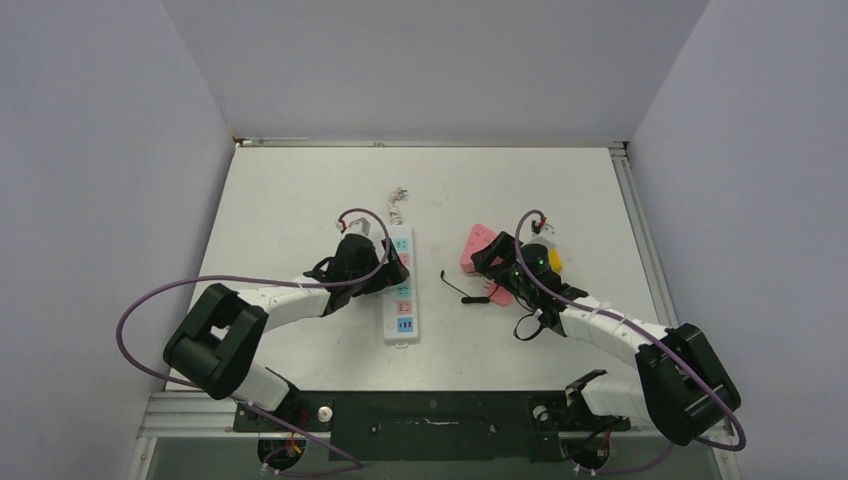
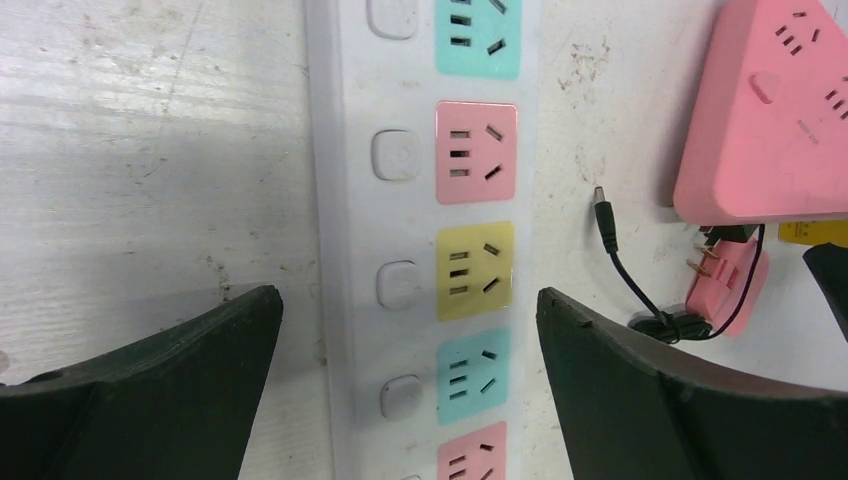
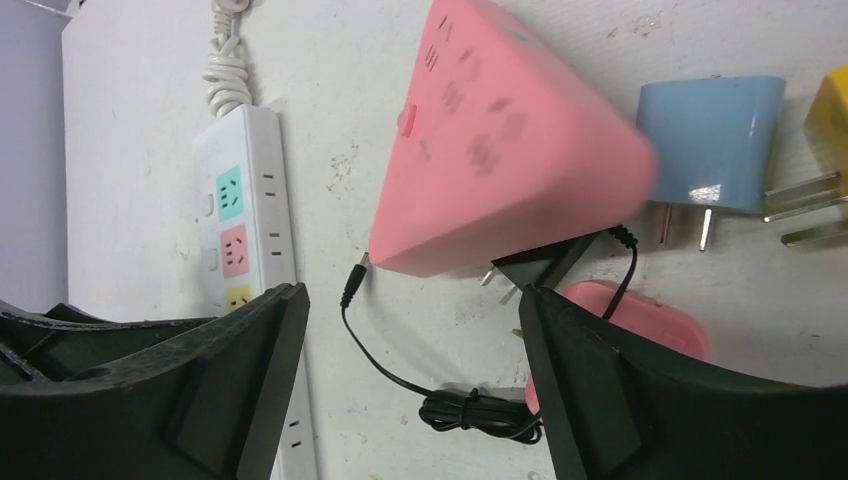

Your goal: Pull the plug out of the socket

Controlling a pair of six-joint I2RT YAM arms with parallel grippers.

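**A:** Where is the power strip (image 1: 400, 285)?

**B:** It lies flat on the table (image 1: 290, 190), running away from the arms. Its coiled white cord (image 1: 397, 200) is at the far end.

**A:** And the left gripper (image 2: 408, 300)?

**B:** It sits right over the strip with its jaws spread wide. One finger is on each long side, and neither is pressing the casing. The yellow outlet (image 2: 475, 270) sits between them.

**A:** What about the plug?

**B:** The pink plug (image 2: 728, 280) lies on the table to the right of the strip, apart from it, with its metal prongs bare. A thin black cable (image 3: 400, 375) trails over it toward the strip and ends in a small barrel tip.

**A:** Is the right gripper (image 3: 410, 300) holding it?

**B:** No. Its jaws stand apart, with only the cable and bare table between them. The plug is just beside the finger farther from the strip and partly hidden by it.

**A:** Is there anything else near the strip?

**B:** A pink outlet block (image 3: 500, 150) sits right of the strip, beyond the plug. A blue plug (image 3: 712, 140) and a yellow one (image 3: 830, 110) are farther right.
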